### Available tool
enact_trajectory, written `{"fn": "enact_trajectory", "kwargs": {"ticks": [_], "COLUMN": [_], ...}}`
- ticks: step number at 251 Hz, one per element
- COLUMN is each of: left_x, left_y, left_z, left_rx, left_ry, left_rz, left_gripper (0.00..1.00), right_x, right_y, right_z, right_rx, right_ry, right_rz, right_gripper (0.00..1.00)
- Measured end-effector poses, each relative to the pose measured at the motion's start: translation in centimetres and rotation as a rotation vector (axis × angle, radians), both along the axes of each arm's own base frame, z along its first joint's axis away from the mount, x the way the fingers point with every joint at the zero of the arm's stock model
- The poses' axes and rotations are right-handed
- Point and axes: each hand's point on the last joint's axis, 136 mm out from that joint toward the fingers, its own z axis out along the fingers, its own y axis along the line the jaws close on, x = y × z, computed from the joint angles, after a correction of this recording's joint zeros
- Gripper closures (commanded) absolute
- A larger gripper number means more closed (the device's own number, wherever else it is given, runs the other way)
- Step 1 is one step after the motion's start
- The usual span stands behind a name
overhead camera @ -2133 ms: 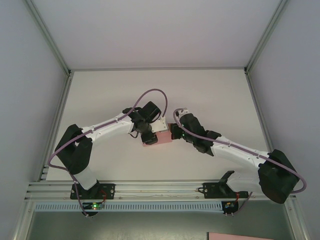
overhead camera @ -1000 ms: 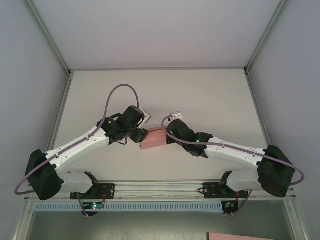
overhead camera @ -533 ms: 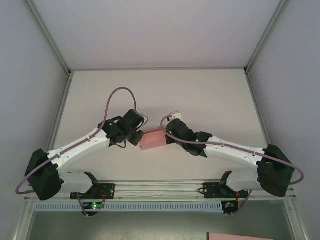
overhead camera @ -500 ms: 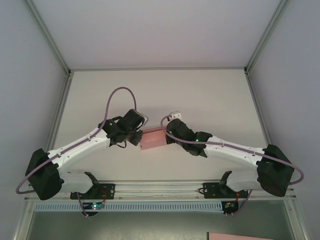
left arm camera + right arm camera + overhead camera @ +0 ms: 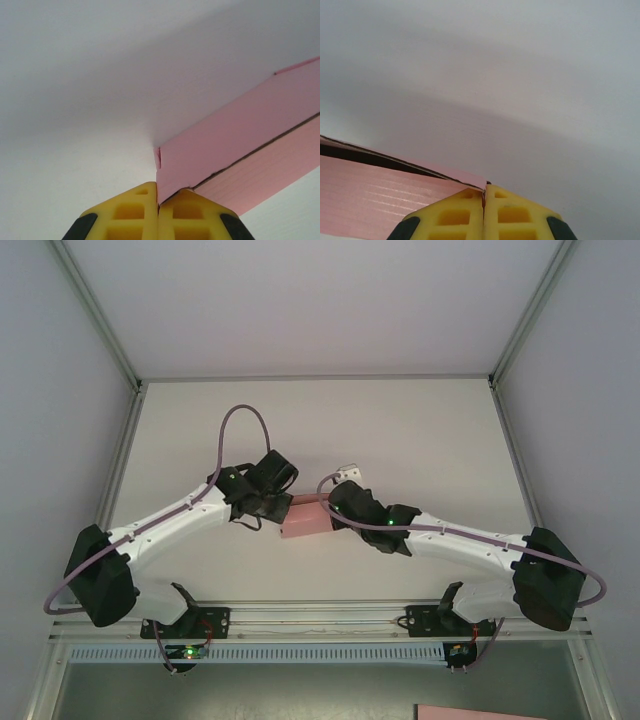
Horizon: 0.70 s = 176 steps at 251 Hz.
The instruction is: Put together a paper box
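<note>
Box (image 5: 308,521) was out over the middle of the table (image 5: 400,420), caught between both arms. Left gripper (image 5: 158,196) had its yellow jaws pressed together on the box's corner, thin pink board nipped between them. Right gripper (image 5: 484,194) was clamped just as tight on the opposite edge, with a dark gap under the flap alongside

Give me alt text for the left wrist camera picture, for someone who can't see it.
The left gripper, yellow-fingered, is shut on the corner of a pink box, which stretches up and to the right. Behind it is a plain white backdrop.
</note>
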Motion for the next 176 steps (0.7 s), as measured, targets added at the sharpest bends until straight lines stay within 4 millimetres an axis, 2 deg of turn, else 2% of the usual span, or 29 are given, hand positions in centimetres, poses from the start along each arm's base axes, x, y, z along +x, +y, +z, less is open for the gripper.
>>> {"fn": "enact_trajectory", "kwargs": {"ticks": [104, 176], "left_x": [-0.8, 0.8], "left_y": [0.5, 0.3], "left_z": [-0.5, -1.0], "left_rx": [-0.136, -0.238], "left_ry": [0.087, 0.016], "left_rz": [0.29, 0.387], "left_gripper": [1.0, 1.0], "right_x": [-0.7, -0.7], "right_y": [0.8, 0.9], "right_z": [0.1, 0.1], "right_rx": [-0.005, 0.01], "right_ry": [-0.02, -0.023], "right_rz": [0.002, -0.012], "right_gripper": [1.0, 1.0]}}
